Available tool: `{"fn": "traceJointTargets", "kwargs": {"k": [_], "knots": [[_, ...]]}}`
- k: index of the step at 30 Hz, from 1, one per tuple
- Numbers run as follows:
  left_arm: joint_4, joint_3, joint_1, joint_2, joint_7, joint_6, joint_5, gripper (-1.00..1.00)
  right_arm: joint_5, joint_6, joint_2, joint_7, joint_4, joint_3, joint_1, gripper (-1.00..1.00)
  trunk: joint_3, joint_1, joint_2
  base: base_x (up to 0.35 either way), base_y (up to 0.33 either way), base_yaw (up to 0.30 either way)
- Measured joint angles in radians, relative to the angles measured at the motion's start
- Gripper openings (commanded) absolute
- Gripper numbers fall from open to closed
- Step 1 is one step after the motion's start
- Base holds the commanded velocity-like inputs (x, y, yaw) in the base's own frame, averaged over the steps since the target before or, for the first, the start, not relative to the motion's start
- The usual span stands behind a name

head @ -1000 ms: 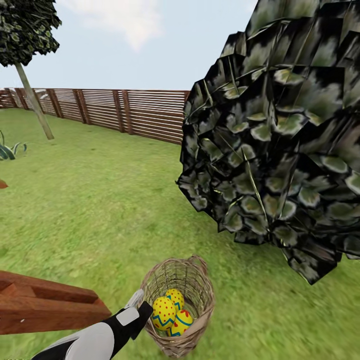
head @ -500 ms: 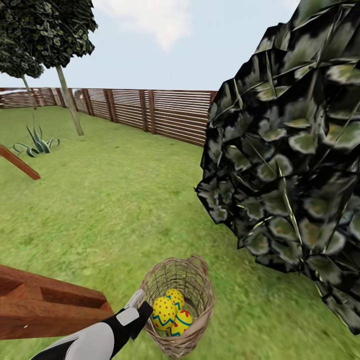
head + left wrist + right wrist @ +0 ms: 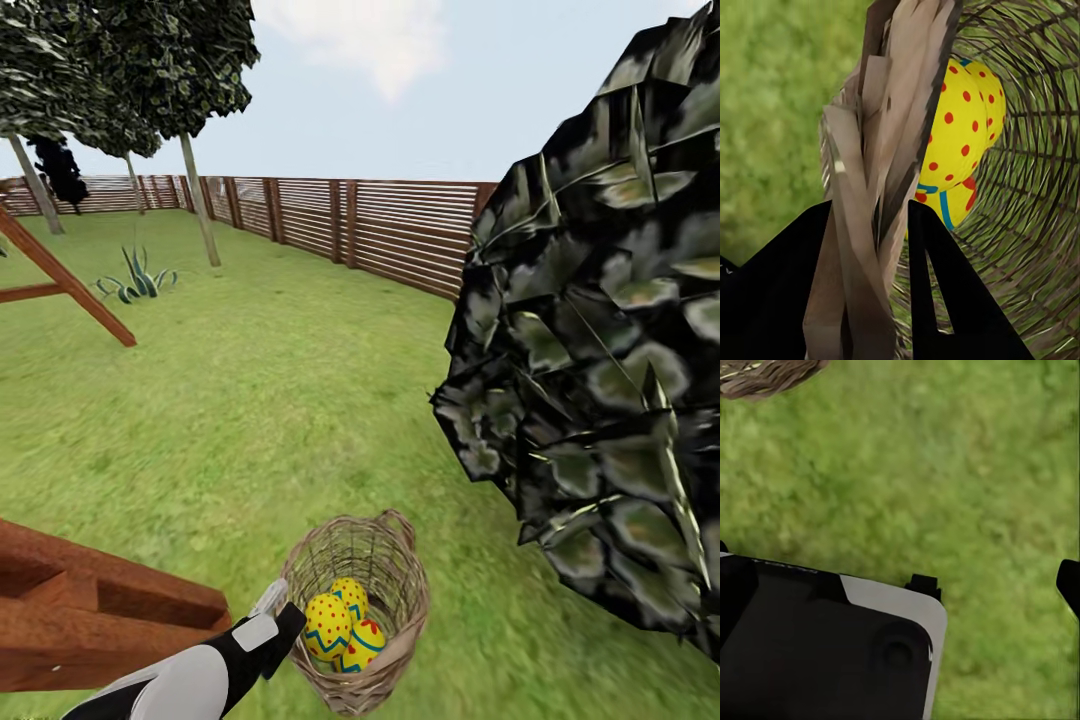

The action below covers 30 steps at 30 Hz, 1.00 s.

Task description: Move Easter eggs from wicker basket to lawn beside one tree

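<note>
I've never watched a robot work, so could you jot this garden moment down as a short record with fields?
place: lawn with a wooden fence
basket: upright
eggs: three, all in the basket
left gripper: clamped on the basket's rim
right gripper: above grass, open or shut unclear
trees: thin-trunked tree far off by the fence; dark foliage close on the right
task: no egg out yet

The left arm is seen in the head view at the near left, extended forward and to the right, white-shelled with a black wrist. The left gripper [image 3: 282, 612] is closed on the near-left rim of the wicker basket [image 3: 400, 590]; in the left wrist view its two black fingers [image 3: 937, 285] are clamped on either side of the woven rim.
</note>
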Motion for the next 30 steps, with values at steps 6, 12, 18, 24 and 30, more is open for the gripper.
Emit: {"fn": "traceJointTargets", "kwargs": {"k": [6,12,18,24,30], "knots": [[0.000,0.000,0.000,0.001,0.000,0.000,0.001,-1.00,0.000,0.000,0.000,0.000,0.000,0.000,0.000,1.00,0.000,0.000,0.000,0.324,-0.119,0.292],[0.000,0.000,0.000,0.001,0.000,0.000,0.000,-1.00,0.000,0.000,0.001,0.000,0.000,0.000,0.000,1.00,0.000,0.000,0.000,0.324,-0.119,0.292],[0.000,0.000,0.000,0.001,0.000,0.000,0.000,-1.00,0.001,0.000,0.001,0.000,0.000,0.000,0.000,1.00,0.000,0.000,0.000,0.324,-0.117,0.292],[0.000,0.000,0.000,0.001,0.000,0.000,0.001,-1.00,0.004,-0.001,0.001,0.000,0.000,0.000,0.000,1.00,0.000,0.000,0.000,0.324,-0.112,0.292],[0.000,-0.001,0.000,0.001,0.000,0.000,0.000,-1.00,0.004,-0.001,-0.001,0.000,0.000,0.000,0.000,1.00,0.000,0.000,0.000,0.325,-0.111,0.146]]}}
